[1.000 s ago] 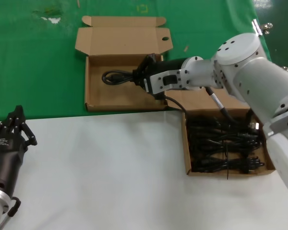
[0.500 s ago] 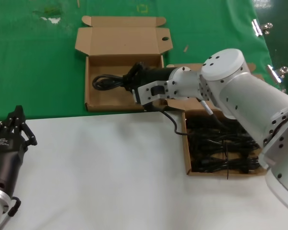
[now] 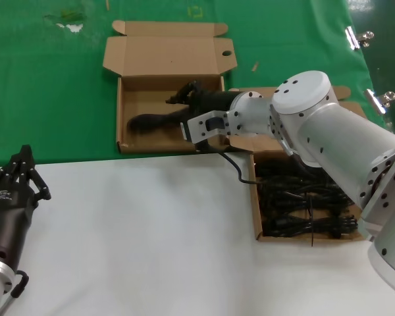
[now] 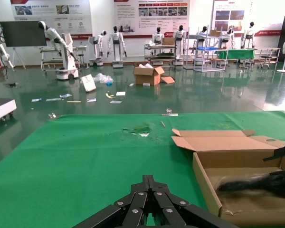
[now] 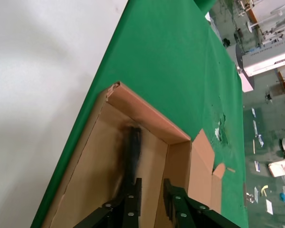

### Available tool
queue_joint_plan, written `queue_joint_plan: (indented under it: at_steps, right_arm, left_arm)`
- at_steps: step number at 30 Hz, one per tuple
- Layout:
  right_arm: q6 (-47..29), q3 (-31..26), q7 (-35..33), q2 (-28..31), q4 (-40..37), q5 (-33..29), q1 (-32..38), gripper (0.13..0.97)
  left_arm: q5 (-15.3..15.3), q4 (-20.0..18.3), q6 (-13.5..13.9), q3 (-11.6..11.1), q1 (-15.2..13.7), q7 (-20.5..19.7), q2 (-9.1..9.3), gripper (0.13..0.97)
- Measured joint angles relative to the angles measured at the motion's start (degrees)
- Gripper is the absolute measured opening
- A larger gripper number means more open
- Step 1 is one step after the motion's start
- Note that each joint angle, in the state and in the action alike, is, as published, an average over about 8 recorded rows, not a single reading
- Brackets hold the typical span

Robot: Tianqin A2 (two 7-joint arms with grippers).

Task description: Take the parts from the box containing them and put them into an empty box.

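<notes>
The far box (image 3: 122, 118), with a straight lid, lies on the green cloth at the back. A blurred black cord (image 3: 150, 122) is in its tray, free of any grip. My right gripper (image 3: 179, 105) hovers open just above the tray beside that cord. In the right wrist view the gripper (image 5: 152, 183) is spread over the tray (image 5: 147, 118), the cord (image 5: 131, 152) lying ahead of one finger. The box containing the parts (image 3: 253, 197) sits to the right, holding several coiled cords (image 3: 303, 197). My left gripper (image 3: 25, 158) rests shut at the near left; its own view shows the gripper (image 4: 149, 179) closed.
The white table (image 3: 151, 230) fills the near side and the green cloth (image 3: 52, 79) covers the far side. My right arm (image 3: 316, 118) reaches across the full box's lid. Metal clips (image 3: 359, 38) lie at the far right.
My right gripper carried the cord leftward over the far box, then opened. The cord has left the fingers and dropped into the tray. The left arm stayed still.
</notes>
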Motion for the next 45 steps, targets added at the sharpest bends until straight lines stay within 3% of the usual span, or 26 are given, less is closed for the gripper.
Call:
queue_joint_plan:
  at_steps: [3,12,17,21,28,38,45]
  right_arm:
    - [0.40,-0.30,-0.03,0.00,-0.17,0.18,0.04,0.213]
    - [0.34,-0.31,-0.57,0.00,-0.97,1.80,0.49,0.321]
    - [-0.40,1.81,-1.67,0.00,-1.99,2.47,1.00,0.429]
    - [-0.97,5.86,-3.18,0.01,-3.36,1.53,1.65,0.494]
    - [-2.53,14.91,-6.10,0.89,-5.82,-2.22,2.94,0.678]
    - [-5.87,25.89,-7.80,5.99,-6.74,-7.66,3.30,0.857]
    - [-8.03,33.61,-9.20,11.10,-6.70,-9.94,2.67,0.890]
  left_arm:
    - [0.00,0.00,0.00,0.00,0.00,0.00,0.00,0.140]
    - [0.00,0.00,0.00,0.00,0.00,0.00,0.00,0.140]
    - [0.00,0.00,0.00,0.00,0.00,0.00,0.00,0.140]
    - [0.00,0.00,0.00,0.00,0.00,0.00,0.00,0.140]
    - [0.00,0.00,0.00,0.00,0.00,0.00,0.00,0.140]
    - [0.00,0.00,0.00,0.00,0.00,0.00,0.00,0.140]
    - [0.00,0.00,0.00,0.00,0.00,0.00,0.00,0.140]
